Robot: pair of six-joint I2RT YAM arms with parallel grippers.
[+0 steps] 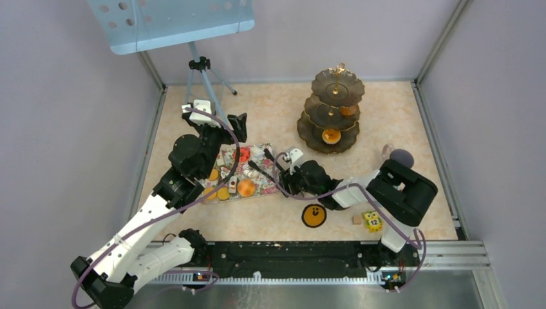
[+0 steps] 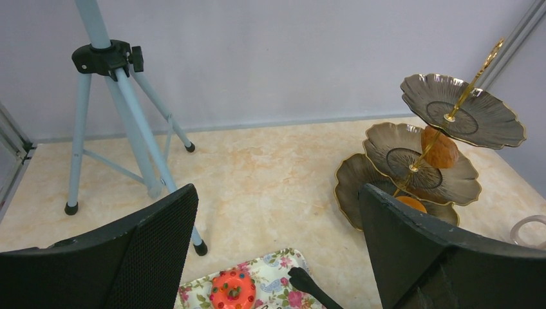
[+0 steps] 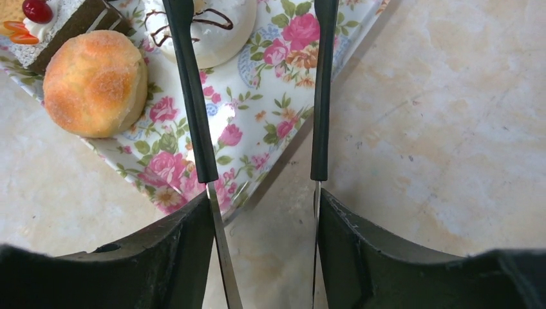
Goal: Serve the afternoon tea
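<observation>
Toy pastries lie on a flowered tray (image 1: 257, 183) at the table's middle: a tan bun (image 3: 95, 82), a white pastry with a chocolate drizzle (image 3: 222, 32), a cake slice (image 3: 58, 19) and a red ring pastry (image 2: 233, 290). My right gripper (image 3: 264, 199) holds black-tipped tongs (image 3: 193, 96), whose arms reach over the tray's corner, one crossing the white pastry. My left gripper (image 2: 278, 193) hangs open and empty above the tray's far edge. The dark three-tier stand (image 1: 331, 109) at the back right holds orange rounds. A grey mug (image 1: 402, 157) sits by the right arm.
A blue tripod stand (image 1: 199, 77) rises at the back left, close to the left arm. A yellow owl block (image 1: 373, 221), a small wooden cube (image 1: 356, 219) and a black-and-yellow disc (image 1: 313, 215) lie near the front. Walls close in the table's sides.
</observation>
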